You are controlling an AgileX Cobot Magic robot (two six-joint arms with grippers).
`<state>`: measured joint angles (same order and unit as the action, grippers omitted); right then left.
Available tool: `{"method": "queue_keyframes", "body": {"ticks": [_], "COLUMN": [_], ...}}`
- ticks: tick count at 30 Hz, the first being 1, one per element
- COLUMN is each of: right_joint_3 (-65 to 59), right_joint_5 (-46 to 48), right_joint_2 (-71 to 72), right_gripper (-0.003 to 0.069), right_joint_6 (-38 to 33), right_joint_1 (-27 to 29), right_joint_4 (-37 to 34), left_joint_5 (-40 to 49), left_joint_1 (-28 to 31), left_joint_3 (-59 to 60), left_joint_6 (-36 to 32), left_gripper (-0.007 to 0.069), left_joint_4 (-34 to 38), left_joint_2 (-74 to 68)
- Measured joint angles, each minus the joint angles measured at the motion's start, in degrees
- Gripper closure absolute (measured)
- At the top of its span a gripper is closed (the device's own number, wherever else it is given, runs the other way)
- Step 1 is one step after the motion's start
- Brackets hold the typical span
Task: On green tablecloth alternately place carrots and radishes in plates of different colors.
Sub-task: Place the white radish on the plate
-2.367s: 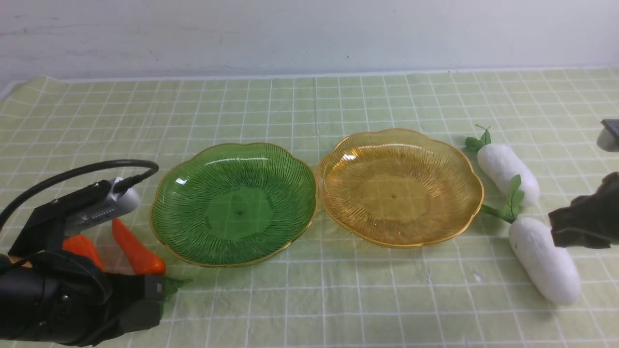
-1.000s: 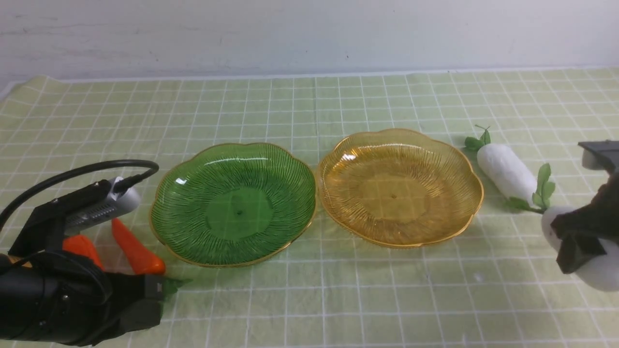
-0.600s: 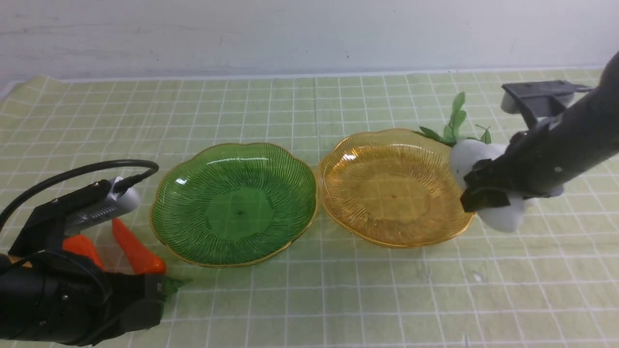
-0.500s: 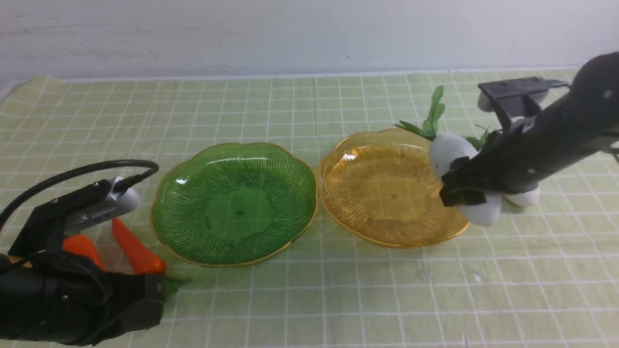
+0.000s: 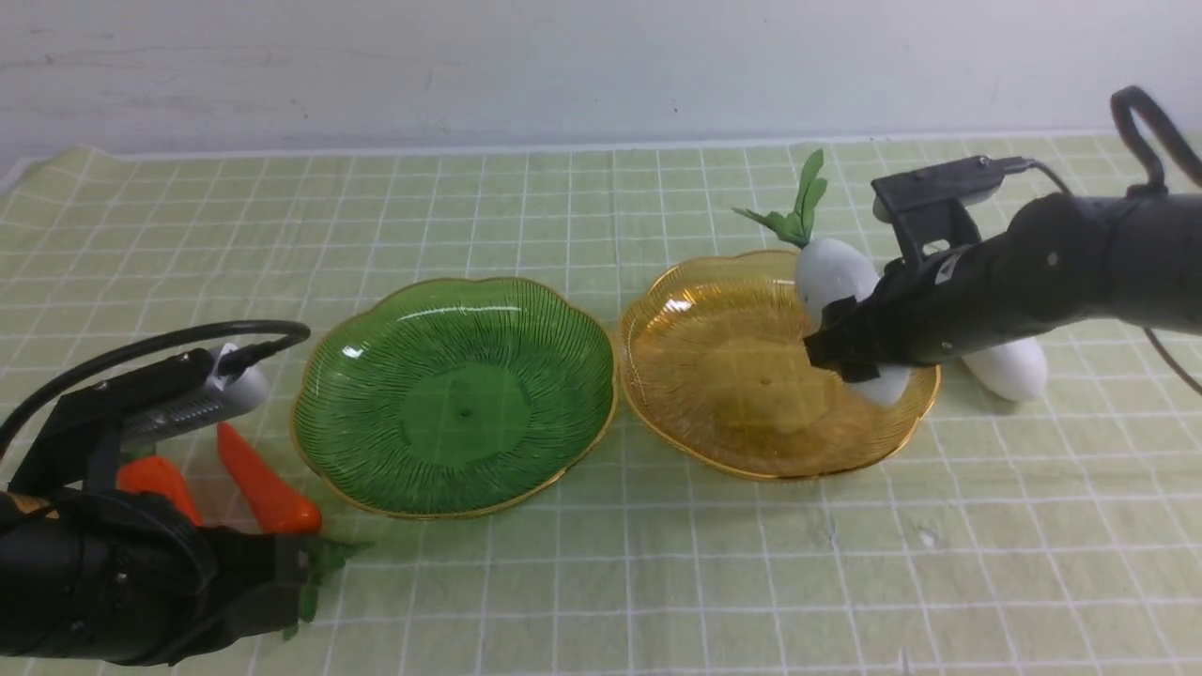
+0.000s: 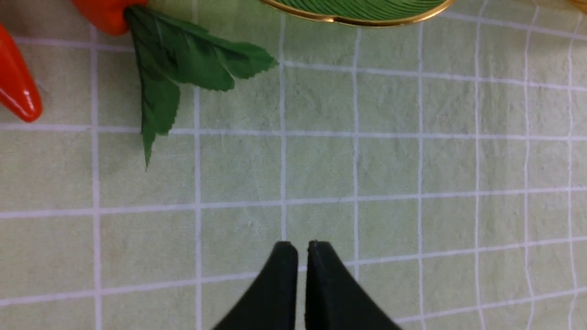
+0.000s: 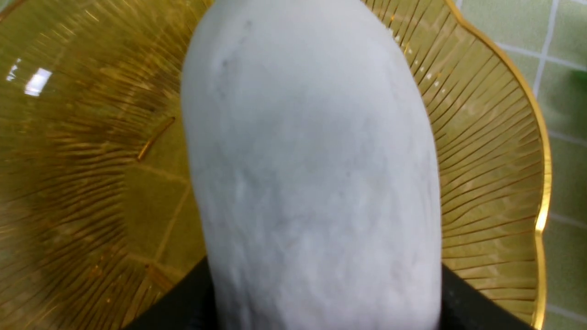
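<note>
Radish [image 5: 831,277], white and smooth, hangs clamped in your right pincer [image 5: 839,357], tilted leaf-up over the right side of the amber plate [image 5: 714,441]. Release before it rests and the rounded body may roll over the low scalloped rim toward the other radish [image 5: 1009,368] lying just outside. Your left pincer [image 6: 296,256] is clenched on nothing near the carrots [image 5: 268,479]. Gridded green tablecloth [image 5: 657,563] covers the tabletop; a plain pale wall [image 5: 563,66] stands behind.
</note>
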<state>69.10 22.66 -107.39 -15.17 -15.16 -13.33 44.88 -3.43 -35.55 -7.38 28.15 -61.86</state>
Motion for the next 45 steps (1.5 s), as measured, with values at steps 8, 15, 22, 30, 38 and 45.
{"method": "queue_keyframes", "body": {"ticks": [8,15,22,30,38,45], "right_joint_3": [0.00,0.00,0.00,0.00,0.00,0.00], "right_joint_5": [1.53,3.94,4.02,5.11,8.52,6.70], "right_joint_2": [-1.33,0.16,7.08,13.50,11.50,3.87], "right_gripper": [0.0100,0.0073,0.0071,0.0071,0.0071,0.0071], "right_joint_6": [0.99,1.07,1.07,2.10,3.88,3.91], "right_joint_1": [0.00,0.00,0.49,7.76,15.43,16.65], "right_joint_4": [-0.05,0.12,1.51,2.81,2.76,2.75], "left_joint_5": [0.00,0.00,0.00,0.00,0.00,0.00], "left_joint_1": [0.00,0.00,0.00,0.00,0.00,0.00], "left_joint_3": [0.00,0.00,0.00,0.00,0.00,0.00], "left_joint_6": [0.00,0.00,0.00,0.00,0.00,0.00], "left_gripper": [0.0611,0.0611,0.0611,0.0611,0.0611,0.0611], "left_joint_4": [-0.05,-0.05,-0.05,-0.05,-0.05,-0.05], "left_joint_2": [0.00,0.00,0.00,0.00,0.00,0.00]}}
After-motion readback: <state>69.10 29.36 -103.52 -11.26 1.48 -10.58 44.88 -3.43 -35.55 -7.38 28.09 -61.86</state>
